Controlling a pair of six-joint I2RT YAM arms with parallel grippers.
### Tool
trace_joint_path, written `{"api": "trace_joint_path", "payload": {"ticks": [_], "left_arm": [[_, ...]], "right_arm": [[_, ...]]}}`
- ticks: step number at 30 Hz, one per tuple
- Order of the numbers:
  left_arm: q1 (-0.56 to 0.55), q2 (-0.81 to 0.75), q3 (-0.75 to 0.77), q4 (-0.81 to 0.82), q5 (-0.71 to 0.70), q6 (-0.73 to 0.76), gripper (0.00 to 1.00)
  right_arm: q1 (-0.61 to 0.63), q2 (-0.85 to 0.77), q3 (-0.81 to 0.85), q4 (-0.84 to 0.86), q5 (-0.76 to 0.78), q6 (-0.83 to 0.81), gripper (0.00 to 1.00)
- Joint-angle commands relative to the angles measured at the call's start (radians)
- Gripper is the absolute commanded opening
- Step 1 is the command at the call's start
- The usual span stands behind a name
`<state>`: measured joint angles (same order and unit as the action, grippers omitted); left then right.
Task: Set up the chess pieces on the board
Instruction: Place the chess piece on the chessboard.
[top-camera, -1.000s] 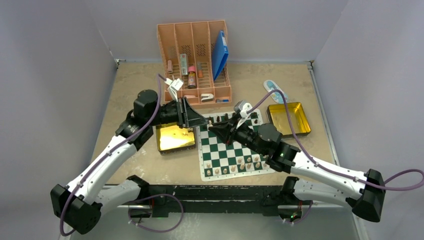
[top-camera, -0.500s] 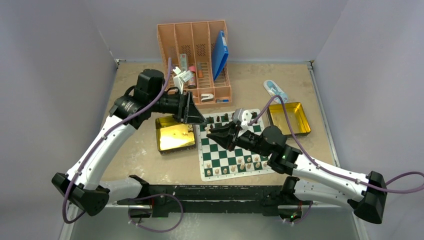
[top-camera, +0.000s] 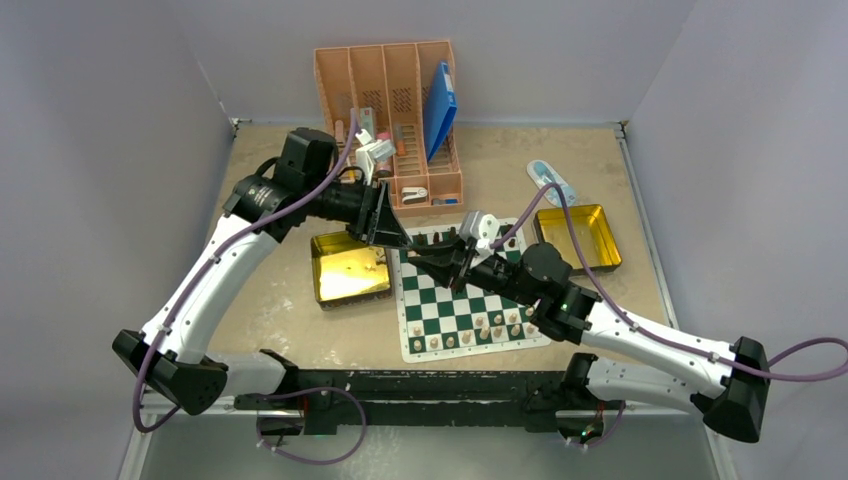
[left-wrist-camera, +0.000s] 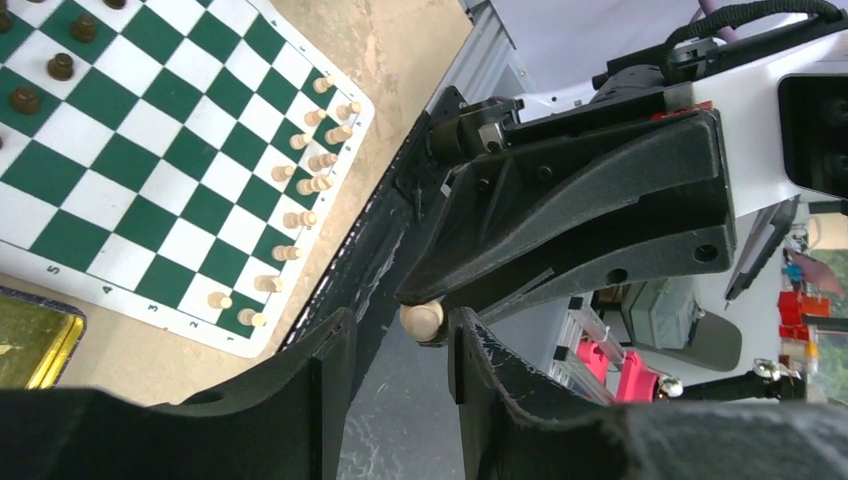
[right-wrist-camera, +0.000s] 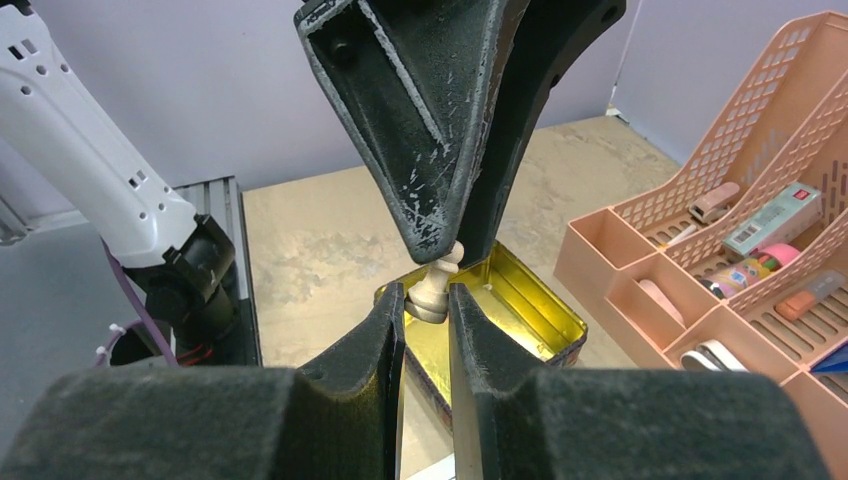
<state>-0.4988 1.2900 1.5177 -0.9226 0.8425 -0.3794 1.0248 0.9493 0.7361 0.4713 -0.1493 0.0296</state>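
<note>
The green-and-white board lies mid-table; it also shows in the left wrist view. Pale chess pieces stand on its near rows and dark ones on its far row. My two grippers meet tip to tip above the board's far left corner. My right gripper is shut on the base of a pale chess piece. My left gripper is open, its fingers either side of that piece's head, with a gap on one side.
A gold tin sits left of the board, right under the grippers, and a second gold tin sits to its right. A pink organiser with pens and bottles stands at the back. A small blue-and-white item lies at the back right.
My left arm has swung its elbow up and back toward the organiser. My right gripper has slid a little left. The tips have come together around the pale piece.
</note>
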Motion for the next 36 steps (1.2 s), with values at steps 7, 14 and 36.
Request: {"api": "trace_joint_path", "payload": {"ticks": [7, 14, 36], "left_arm": [[-0.001, 0.009, -0.039, 0.064, 0.133, 0.025, 0.31], [-0.003, -0.006, -0.053, 0.084, 0.168, 0.023, 0.09], [-0.004, -0.118, -0.165, 0.142, -0.284, 0.089, 0.00]], "right_arm": [[0.000, -0.001, 0.037, 0.053, 0.011, -0.053, 0.13], [0.000, -0.005, 0.023, 0.047, 0.020, -0.056, 0.13], [-0.001, -0.260, -0.092, -0.303, 0.292, 0.442, 0.76]]}}
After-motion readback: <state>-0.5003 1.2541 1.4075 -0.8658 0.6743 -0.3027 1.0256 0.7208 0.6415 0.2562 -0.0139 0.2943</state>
